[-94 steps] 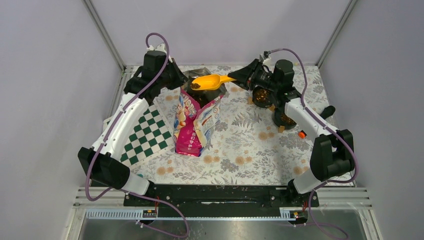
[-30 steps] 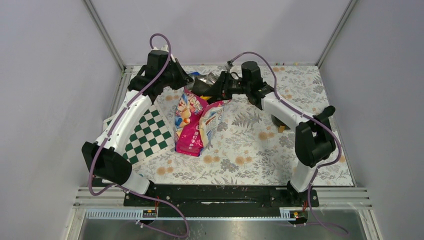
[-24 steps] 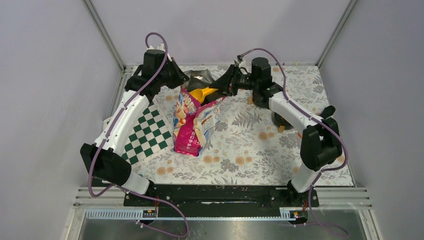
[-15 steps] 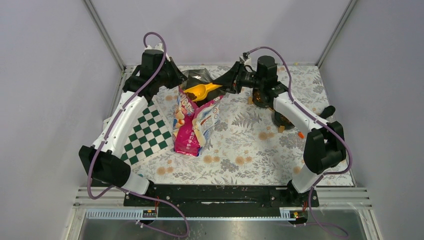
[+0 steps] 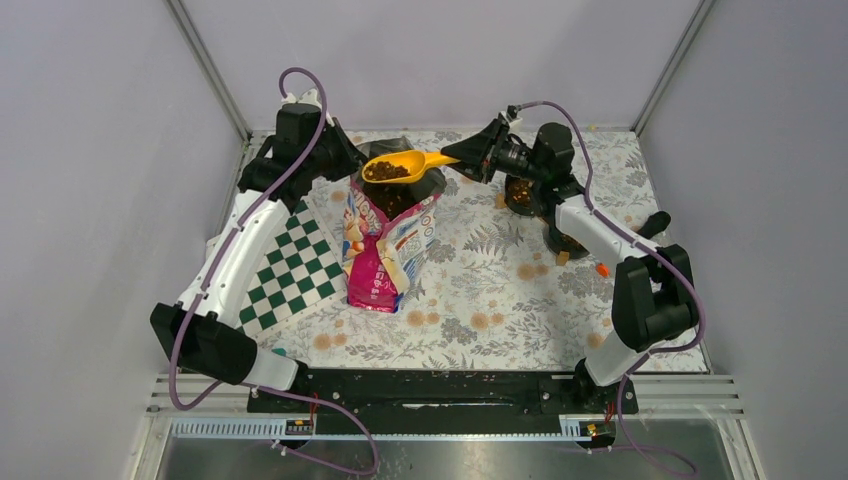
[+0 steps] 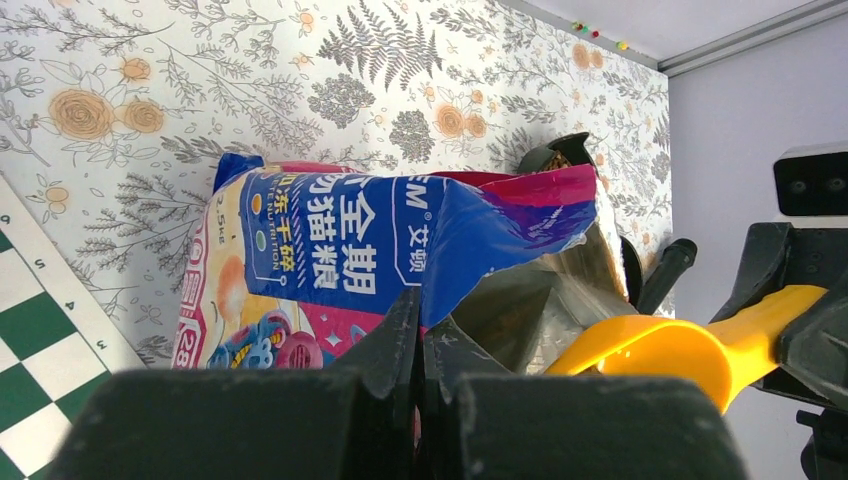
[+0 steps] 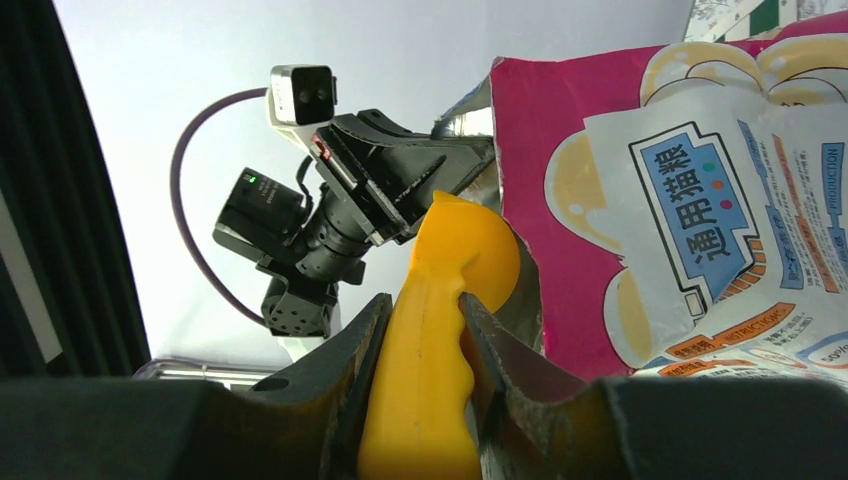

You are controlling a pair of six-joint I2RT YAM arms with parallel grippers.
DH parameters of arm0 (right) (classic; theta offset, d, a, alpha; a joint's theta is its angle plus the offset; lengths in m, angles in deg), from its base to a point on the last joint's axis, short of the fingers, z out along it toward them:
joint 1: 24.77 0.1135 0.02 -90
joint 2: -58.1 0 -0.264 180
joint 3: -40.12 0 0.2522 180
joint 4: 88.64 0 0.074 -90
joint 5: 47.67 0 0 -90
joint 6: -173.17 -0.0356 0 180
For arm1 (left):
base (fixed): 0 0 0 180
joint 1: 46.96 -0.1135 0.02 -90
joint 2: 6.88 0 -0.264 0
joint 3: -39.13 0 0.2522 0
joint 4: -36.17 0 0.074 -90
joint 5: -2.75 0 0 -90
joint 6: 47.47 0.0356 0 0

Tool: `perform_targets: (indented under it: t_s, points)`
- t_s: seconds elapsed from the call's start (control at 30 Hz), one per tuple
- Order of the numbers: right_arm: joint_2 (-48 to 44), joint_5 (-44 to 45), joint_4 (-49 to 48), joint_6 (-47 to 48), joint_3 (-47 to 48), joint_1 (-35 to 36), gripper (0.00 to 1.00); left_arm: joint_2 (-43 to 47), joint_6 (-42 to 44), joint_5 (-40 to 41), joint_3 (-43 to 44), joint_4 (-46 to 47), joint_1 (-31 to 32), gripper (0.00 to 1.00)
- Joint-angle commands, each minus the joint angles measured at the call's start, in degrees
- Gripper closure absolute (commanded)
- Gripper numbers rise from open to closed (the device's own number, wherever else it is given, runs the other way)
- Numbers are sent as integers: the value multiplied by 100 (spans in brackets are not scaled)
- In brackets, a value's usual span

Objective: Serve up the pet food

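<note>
The pink-blue-white pet food bag (image 5: 385, 250) stands open at the table's back middle. My left gripper (image 5: 343, 168) is shut on the bag's upper edge, as the left wrist view shows (image 6: 420, 310), and holds the bag (image 6: 350, 230) open. My right gripper (image 5: 462, 160) is shut on the handle of the orange scoop (image 5: 405, 165). The scoop is level just above the bag's mouth with brown kibble (image 5: 384, 172) in it. The right wrist view shows the jaws (image 7: 425, 310) clamped on the scoop handle (image 7: 440, 340) beside the bag (image 7: 680, 200). The left wrist view shows the scoop's hollow inside.
Two small black bowls, one (image 5: 520, 193) behind the other (image 5: 563, 238), stand at the back right under the right arm, both with brown kibble. A green-white checkerboard (image 5: 290, 265) lies left of the bag. A small orange piece (image 5: 601, 269) lies by the right arm.
A second ago the scoop was down inside the bag. It has since lifted out, loaded with kibble, and moved up and right as the right arm drew back. The left gripper keeps its hold.
</note>
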Motion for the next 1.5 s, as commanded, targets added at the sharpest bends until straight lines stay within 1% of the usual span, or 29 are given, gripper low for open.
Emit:
perform_targets:
  t_s: [0.0, 0.2, 0.4, 0.57, 0.83, 0.87, 0.97, 1.1, 1.2, 1.3, 1.47]
  points:
    - [-248, -75, -1058, -468, -96, -81, 100, 494, 28, 56, -15, 662, -94, 100]
    - [-388, -109, -1106, -353, -174, -206, 100, 587, 38, 87, -102, 660, -174, 100]
    - [-612, -105, -1229, -382, -442, -518, 100, 619, 35, 89, -124, 662, -262, 100]
    - [-822, 28, -1312, -374, -813, -1004, 100, 616, 84, 70, -164, 661, -331, 100]
    - [-878, 182, -1389, 53, -1632, -1910, 100, 630, 164, 99, -368, 670, -428, 100]
    - [-873, 199, -1330, 177, -1706, -2157, 100, 621, 182, 94, -367, 670, -438, 100]
    - [-871, 248, -952, 707, -1864, -2586, 100, 591, 212, 75, -346, 663, -479, 100]
    - [-797, 286, -217, 1339, -1923, -3116, 100, 571, 254, 98, -312, 622, -515, 100]
    - [-663, 294, -219, 1467, -2034, -3437, 100, 559, 229, 136, -317, 592, -528, 100]
    - [-607, 440, -45, 1711, -2129, -3661, 100, 536, 190, 92, -336, 598, -528, 100]
    - [-724, 1014, 1254, 2598, -1958, -3741, 100, 472, 203, 71, -271, 540, -528, 100]
